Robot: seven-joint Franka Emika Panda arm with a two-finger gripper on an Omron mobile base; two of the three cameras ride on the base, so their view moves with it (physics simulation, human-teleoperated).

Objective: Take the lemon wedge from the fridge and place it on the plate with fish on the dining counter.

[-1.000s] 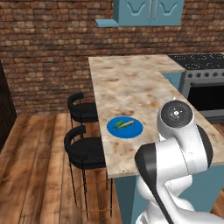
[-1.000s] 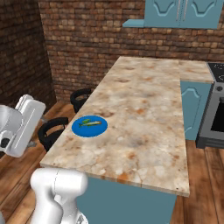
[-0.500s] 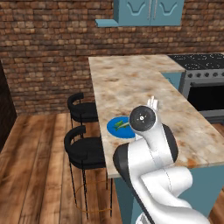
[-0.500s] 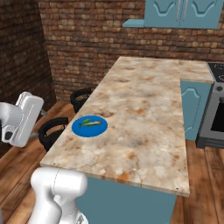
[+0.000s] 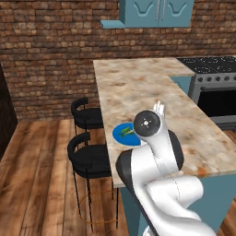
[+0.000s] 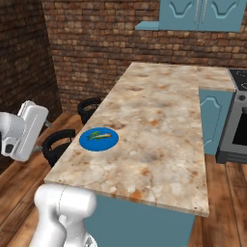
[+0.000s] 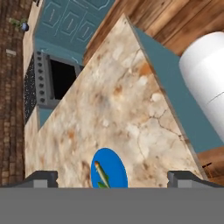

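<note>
A simulated kitchen, seen from a white robot arm standing at a long beige-brown marbled stone worktop (image 6: 159,120) on a teal base. In the hand view, the two small dark fingers (image 7: 42,178) sit wide apart at the bottom of the frame, with nothing held between them. No lemon is seen anywhere.

The small round bright blue plate (image 6: 99,139), bearing a slim greenish fish, lies on the worktop near its edge. In the hand view the plate (image 7: 109,168) sits between the two fingers, just ahead of them.

Judging by this, the arm is already at the dining counter with the hand aimed at the plate, but the lemon wedge has yet to be fetched. The plate holds only the fish.

Beyond the fingers stand a dark stove (image 5: 212,78), teal wall cabinets (image 5: 156,11) and a brick wall (image 5: 46,50). Black round stools (image 5: 90,154) stand on wooden flooring beside the worktop.
</note>
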